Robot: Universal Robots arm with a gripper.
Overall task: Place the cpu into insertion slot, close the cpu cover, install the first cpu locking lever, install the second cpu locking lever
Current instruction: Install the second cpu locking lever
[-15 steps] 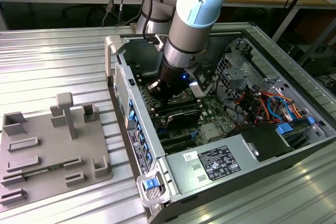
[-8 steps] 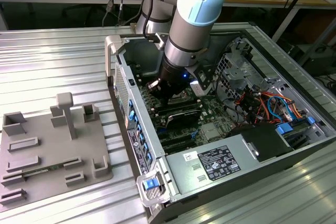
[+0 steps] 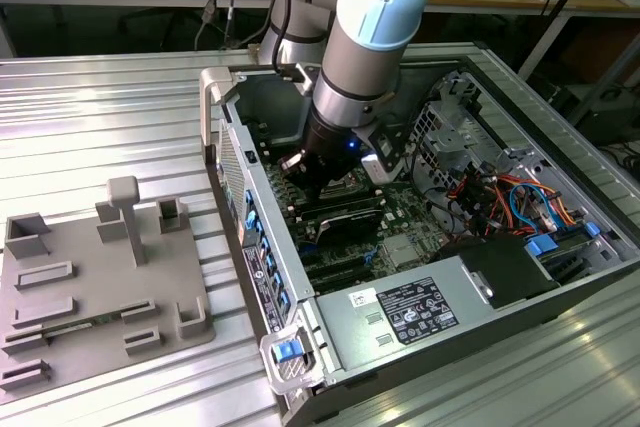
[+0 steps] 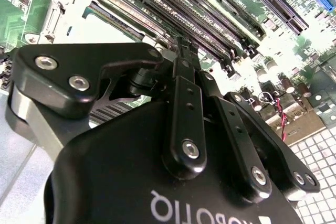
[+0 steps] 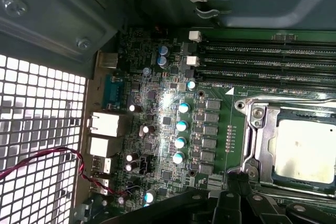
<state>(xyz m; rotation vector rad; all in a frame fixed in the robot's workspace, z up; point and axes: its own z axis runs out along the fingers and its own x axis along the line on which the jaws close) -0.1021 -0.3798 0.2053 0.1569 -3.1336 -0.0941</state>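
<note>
In the insertion slot [image 5: 294,145] on the green motherboard [image 5: 168,129], the cpu [image 5: 307,150] lies seated flat, its pale metal top showing in the first wrist view. The cpu cover [image 5: 260,140] appears to be down around it, a silver frame bordering the chip, though I cannot tell whether either locking lever is hooked. I, the gripper [image 4: 184,51], hang just over the board near the socket's edge; in the second wrist view my fingers [image 4: 181,103] look drawn together at the tips with nothing between them.

The risks, as I judge them, begin at the chip. If the cover is not fully flat, pressing a lever over it could skew the frame and load one corner of the chip. A lever is thin sprung wire: pushed off-centre, it could slip off my closed tips and snap back. The memory slots [image 5: 268,61] run close beside the socket, and a slip sideways could drive me into their latches. The small capacitors [image 5: 181,124] stand in a row on the other side, easy to clip. Farther out, in the exterior view, the computer case [image 3: 420,317] walls and the bundle of cables [image 3: 500,197] crowd the arm, so a wide swing could snag.
</note>
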